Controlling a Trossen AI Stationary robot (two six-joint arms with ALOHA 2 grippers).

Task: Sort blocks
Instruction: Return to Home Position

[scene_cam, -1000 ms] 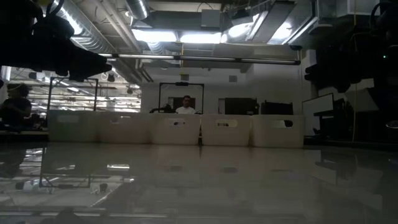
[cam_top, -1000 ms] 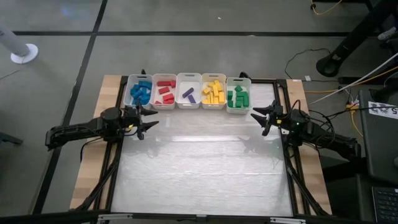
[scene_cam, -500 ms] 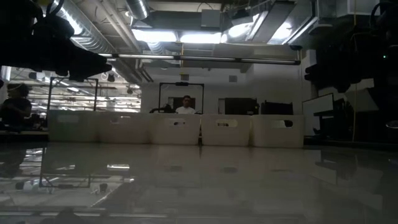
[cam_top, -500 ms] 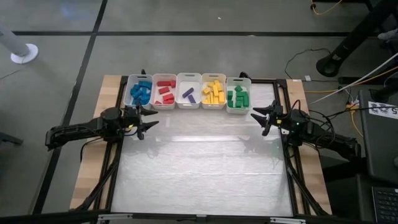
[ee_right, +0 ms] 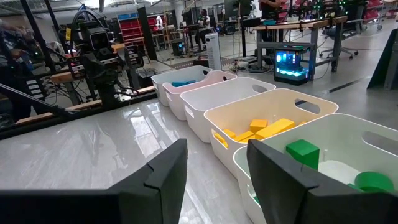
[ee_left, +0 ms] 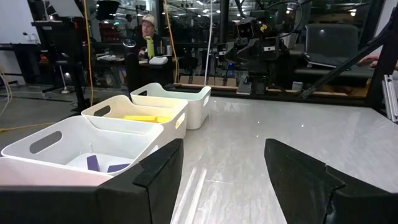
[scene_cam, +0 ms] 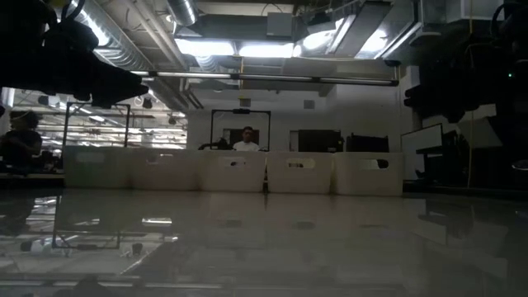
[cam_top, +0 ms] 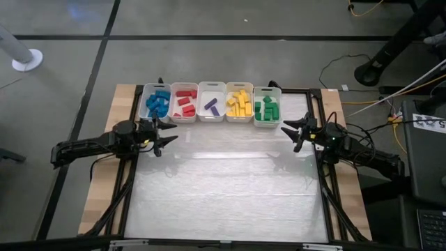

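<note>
High view: the blocks (cam_top: 240, 104) are sorted inside the white bins (cam_top: 211, 84); the left hand (cam_top: 167, 132) and right hand (cam_top: 290, 133) are spread, empty, near the row's ends. Wrist views: bins are close, so one could be bumped by an arm.

Parted fingers (ee_left: 158, 180) face white bins (ee_left: 46, 142) holding purple and yellow blocks (ee_left: 146, 117).

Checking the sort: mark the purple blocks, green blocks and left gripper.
purple blocks (cam_top: 211, 106), high view, on the bar
green blocks (cam_top: 266, 109), high view, pile's middle
left gripper (cam_top: 168, 132), high view, between open fingertips
</note>
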